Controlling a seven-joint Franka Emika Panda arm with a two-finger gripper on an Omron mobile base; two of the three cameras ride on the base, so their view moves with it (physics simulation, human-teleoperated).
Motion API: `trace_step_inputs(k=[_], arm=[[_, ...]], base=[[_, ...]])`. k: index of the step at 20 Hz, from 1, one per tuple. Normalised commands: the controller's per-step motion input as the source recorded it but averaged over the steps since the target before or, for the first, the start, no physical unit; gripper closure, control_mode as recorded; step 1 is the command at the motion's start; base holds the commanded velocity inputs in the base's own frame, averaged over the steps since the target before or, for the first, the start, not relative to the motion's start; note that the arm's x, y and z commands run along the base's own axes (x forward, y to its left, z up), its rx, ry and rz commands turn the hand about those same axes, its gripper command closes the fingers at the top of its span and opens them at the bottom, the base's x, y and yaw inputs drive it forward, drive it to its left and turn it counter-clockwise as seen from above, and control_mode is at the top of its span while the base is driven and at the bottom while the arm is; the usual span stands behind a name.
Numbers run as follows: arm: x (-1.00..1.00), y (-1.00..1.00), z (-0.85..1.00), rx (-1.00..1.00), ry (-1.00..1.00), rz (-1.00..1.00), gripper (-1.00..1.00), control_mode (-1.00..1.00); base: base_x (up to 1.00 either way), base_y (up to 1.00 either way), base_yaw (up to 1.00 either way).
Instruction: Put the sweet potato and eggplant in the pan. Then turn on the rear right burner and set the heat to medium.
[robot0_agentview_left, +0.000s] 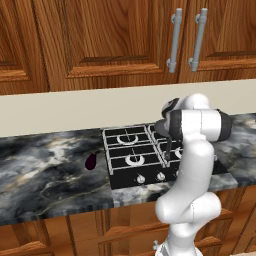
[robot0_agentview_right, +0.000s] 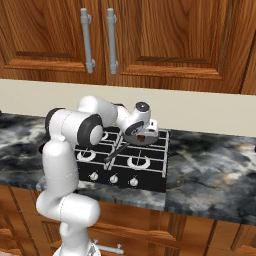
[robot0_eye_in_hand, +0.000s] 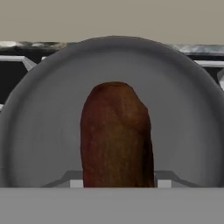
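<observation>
Holding the sweet potato (robot0_eye_in_hand: 116, 135) flat in our end effector (robot0_agentview_right: 142, 136), we hover over the pan (robot0_eye_in_hand: 183, 109) at the stove's 1 o'clock. Released high, it could bounce out. The eggplant (robot0_agentview_left: 91, 161) waits on the desk (robot0_agentview_left: 45, 170) at the stove's 9 o'clock.

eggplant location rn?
The eggplant lies on the marble counter in the left base view, just left of the stove, level with its front left burner and apart from the gripper.
</observation>
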Motion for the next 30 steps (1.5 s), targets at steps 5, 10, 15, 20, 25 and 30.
trace_step_inputs(k=[5, 10, 15, 20, 25, 30], arm=[[0.21, 0.0, -0.17, 0.0, 0.0, 0.0, 1.0, -1.0], [0.17, 0.0, -0.07, 0.0, 0.0, 0.0, 1.0, -1.0], [0.13, 0.0, 0.0, 0.0, 0.0, 0.0, 1.0, -1.0], [0.07, 0.0, 0.0, 0.0, 0.0, 0.0, 1.0, -1.0], [0.0, 0.0, 0.0, 0.02, 0.0, 0.0, -1.0, -1.0], [0.0, 0.0, 0.0, 0.0, -0.01, 0.0, -1.0, -1.0]], base=[[0.0, 0.0, 0.0], [0.0, 0.0, 0.0], [0.0, 0.0, 0.0], [0.0, 0.0, 0.0], [0.0, 0.0, 0.0], [0.0, 0.0, 0.0]])
